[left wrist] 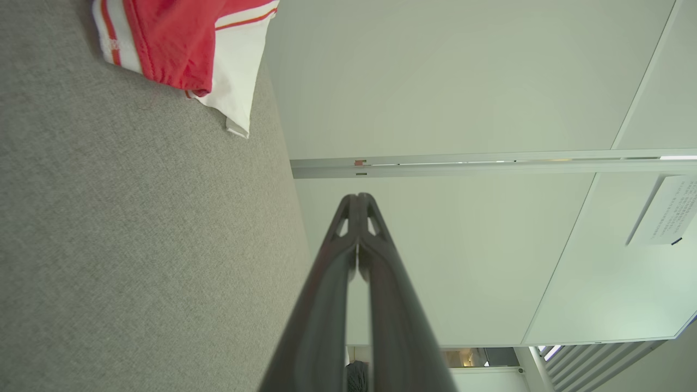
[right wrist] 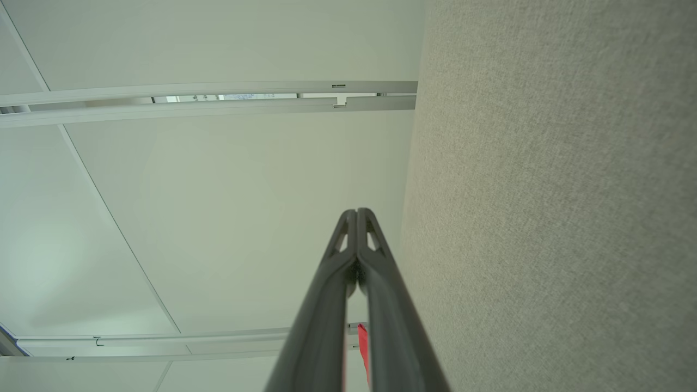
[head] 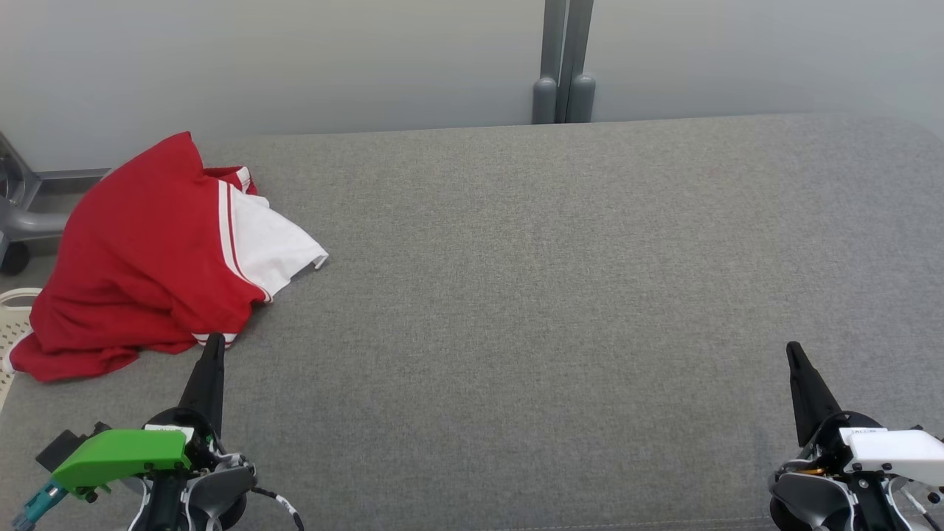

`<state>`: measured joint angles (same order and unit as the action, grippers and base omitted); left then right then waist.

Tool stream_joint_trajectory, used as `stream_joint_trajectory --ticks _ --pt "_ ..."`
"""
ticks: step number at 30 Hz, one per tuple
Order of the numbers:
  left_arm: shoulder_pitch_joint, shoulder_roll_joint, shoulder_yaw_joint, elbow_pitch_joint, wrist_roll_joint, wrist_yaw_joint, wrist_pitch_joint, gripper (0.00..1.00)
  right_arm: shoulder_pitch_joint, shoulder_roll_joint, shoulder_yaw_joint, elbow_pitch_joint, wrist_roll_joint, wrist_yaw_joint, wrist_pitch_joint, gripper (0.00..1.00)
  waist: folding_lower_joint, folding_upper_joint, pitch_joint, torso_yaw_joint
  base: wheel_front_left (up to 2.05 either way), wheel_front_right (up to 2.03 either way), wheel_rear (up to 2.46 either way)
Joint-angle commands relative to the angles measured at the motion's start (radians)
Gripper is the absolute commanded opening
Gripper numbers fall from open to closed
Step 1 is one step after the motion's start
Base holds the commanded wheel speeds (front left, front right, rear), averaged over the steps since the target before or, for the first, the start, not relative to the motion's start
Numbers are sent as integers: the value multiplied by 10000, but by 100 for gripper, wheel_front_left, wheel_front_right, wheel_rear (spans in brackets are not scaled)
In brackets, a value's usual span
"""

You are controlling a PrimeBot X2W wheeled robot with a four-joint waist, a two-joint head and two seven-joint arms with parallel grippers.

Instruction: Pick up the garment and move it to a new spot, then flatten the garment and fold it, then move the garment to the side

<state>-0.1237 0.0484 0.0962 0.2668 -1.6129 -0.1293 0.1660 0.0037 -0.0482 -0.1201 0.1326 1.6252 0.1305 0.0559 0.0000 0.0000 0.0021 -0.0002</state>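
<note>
The left gripper [head: 214,341] has long, dark, tapering fingers [left wrist: 324,305] with small triangular cut-outs near the tips, and a bright green cover [head: 122,451] with a teal plug [head: 33,505] and a black-and-white cable [head: 277,501]. The right gripper [head: 792,346] matches, under a white cover [head: 896,451].

A broad grey woven-fabric surface [head: 516,295] with rounded far corners spreads ahead of both claws. One crumpled red garment with white panels and stripes [head: 147,251] lies on it, just beyond the left claw [head: 214,342] and to that claw's left, well apart from the right claw [head: 793,349].
</note>
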Motion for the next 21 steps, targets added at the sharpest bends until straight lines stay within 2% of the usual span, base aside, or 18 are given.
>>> stream_joint_trajectory --ticks 1,13,14,21 --pt "-146 9 10 -14 -3 -67 3 0 22 -42 -15 -42 7 4 27 0 0 0 0 0 0 0 0" --pt "23 -6 -5 44 1 6 -9 0 4 11 10 49 -7 0 -2 0 0 0 0 0 0 0 0" --pt "90 -21 -17 116 1 19 -12 100 30 36 23 133 -8 -2 -5 100 0 0 0 0 0 0 0" --pt "560 -84 -98 515 11 32 -155 100 210 137 217 574 -69 -2 -107 100 0 0 -16 -6 0 0 0"
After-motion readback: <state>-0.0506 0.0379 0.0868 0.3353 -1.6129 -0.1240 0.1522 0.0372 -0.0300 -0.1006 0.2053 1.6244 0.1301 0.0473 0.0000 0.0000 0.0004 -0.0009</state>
